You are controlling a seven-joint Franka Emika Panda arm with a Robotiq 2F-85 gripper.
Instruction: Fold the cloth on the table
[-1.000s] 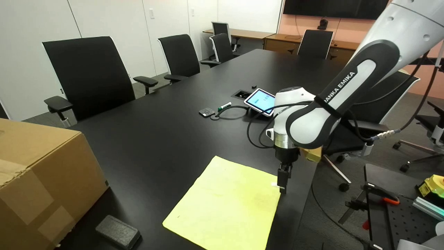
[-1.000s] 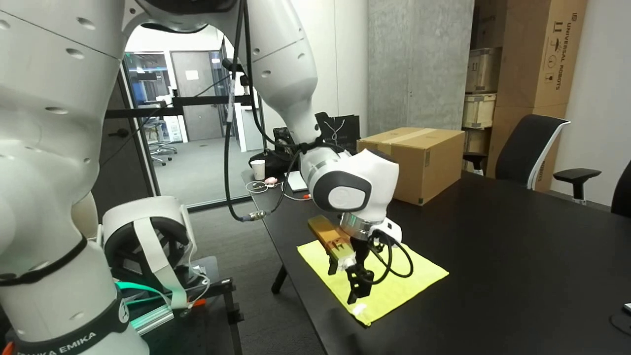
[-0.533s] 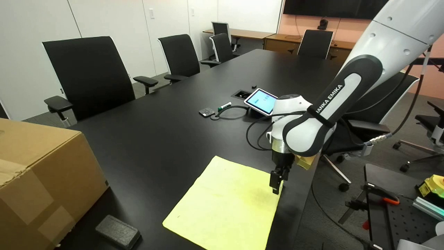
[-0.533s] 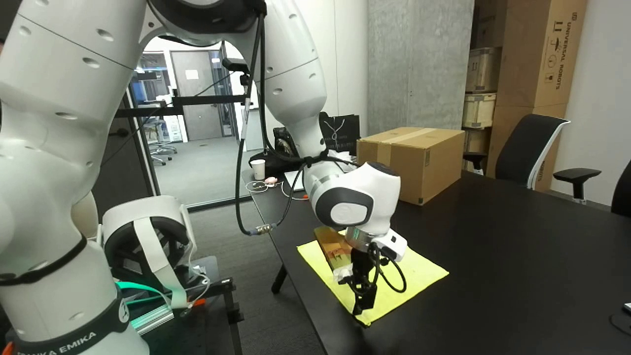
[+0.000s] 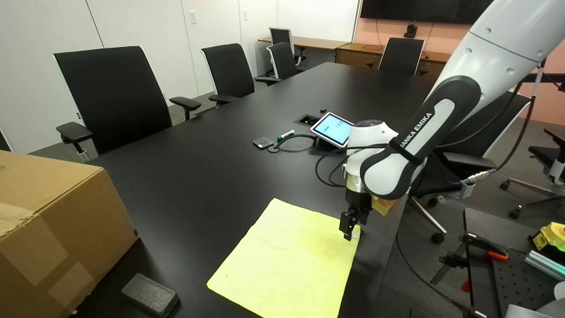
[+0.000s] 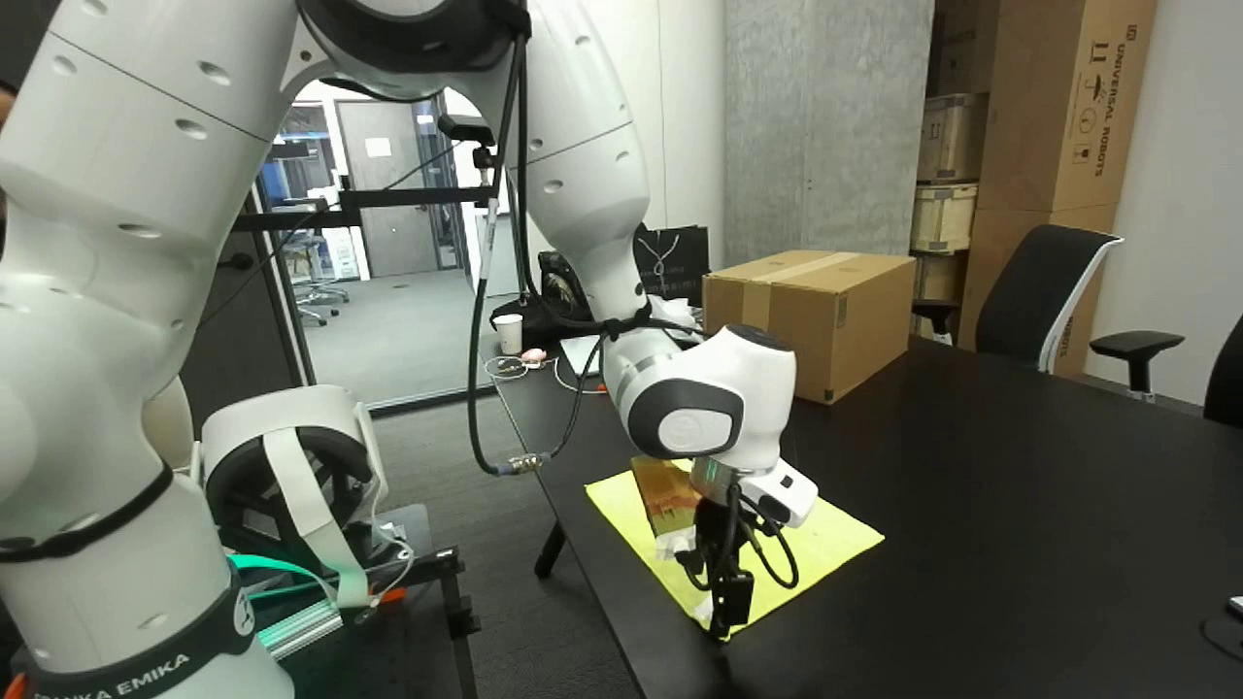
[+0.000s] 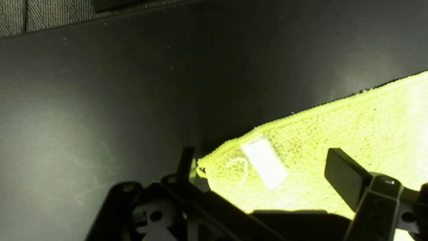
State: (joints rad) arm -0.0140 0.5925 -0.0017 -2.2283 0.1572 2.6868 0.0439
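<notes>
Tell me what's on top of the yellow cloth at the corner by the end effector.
In the wrist view, a white patch and a pale curl, perhaps thread, show on the cloth. The open end effector blocks part of the cloth; anything there is hidden.

- Soft, matt cloth, its nap rough and pebbled like towelling, its hem corded; its tag looks flat and smooth, paper or fabric, I can't tell;
- the table is smooth, more satin than mirror, with a hazy sheen where light catches it;
- the arm is hard and glossy, plastic by its look, with a shiny metal collar;
- the gripper is matt, plastic or metal, hard to say from here;
- the box is dull cardboard, its tape smoother;
- the tablet shows a smooth, glassy face;
- the column is mottled, matt concrete;
- the carpet has a coarse, ribbed weave.
</notes>
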